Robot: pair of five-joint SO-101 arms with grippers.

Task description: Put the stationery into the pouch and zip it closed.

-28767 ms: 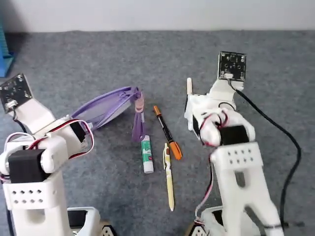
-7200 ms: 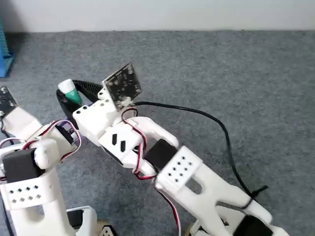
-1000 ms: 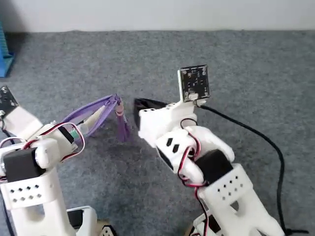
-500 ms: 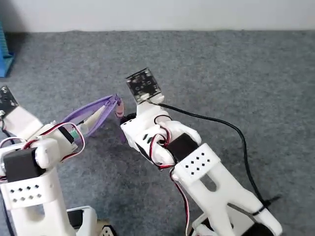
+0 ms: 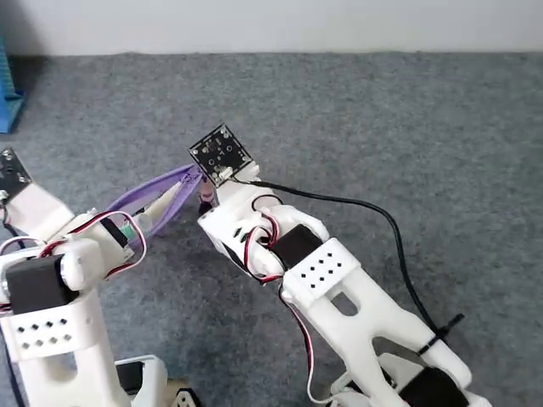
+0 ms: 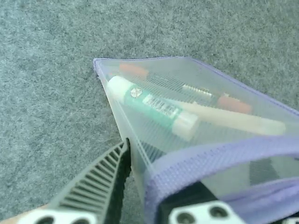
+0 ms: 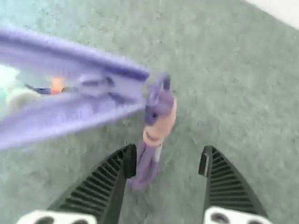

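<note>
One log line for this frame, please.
left gripper: shut on translucent purple-trimmed pouch | inside: green-white glue stick, cream pen | right gripper: open at purple zipper tassel | zip: open

The high camera hangs above the near edge, looking down and away across the grey carpet [image 5: 382, 110]. Each wrist camera peers close and downward along its own jaws; all three take in the purple pouch [image 5: 157, 188].

My left gripper [image 6: 140, 173] holds the translucent mesh pouch with purple zip band [image 6: 159, 140] by one edge, with the mouth open. Inside lie a white-and-green glue stick [image 6: 154, 108], a cream pen [image 6: 236, 122] and an orange-capped marker [image 6: 133, 70]. The purple tassel pull [image 7: 148, 163] hangs down at the zip's end.
</note>
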